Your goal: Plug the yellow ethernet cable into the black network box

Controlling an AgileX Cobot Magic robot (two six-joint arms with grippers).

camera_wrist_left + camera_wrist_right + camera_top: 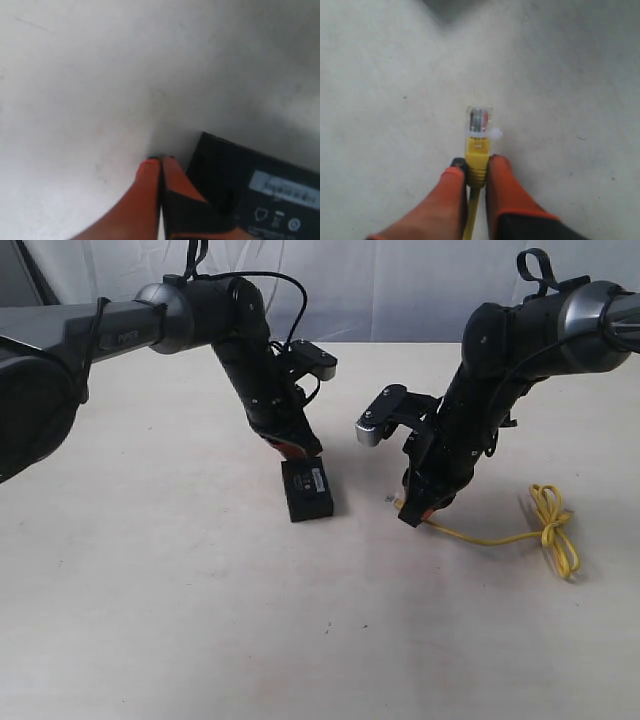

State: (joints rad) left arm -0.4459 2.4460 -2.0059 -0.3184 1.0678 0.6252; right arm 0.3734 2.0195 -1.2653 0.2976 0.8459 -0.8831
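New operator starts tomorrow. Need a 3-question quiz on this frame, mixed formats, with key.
1. True or false: the plug of the yellow ethernet cable is seated in the black network box.
2. What does the right gripper hold? A: the cable, just behind its plug. B: the box. C: nothing.
3. Fill in: the left gripper is down beside the box with its jaws ____.

Key: 1 false, as the plug is in the open, apart from the box. 2 A. 3 shut, with nothing between them.
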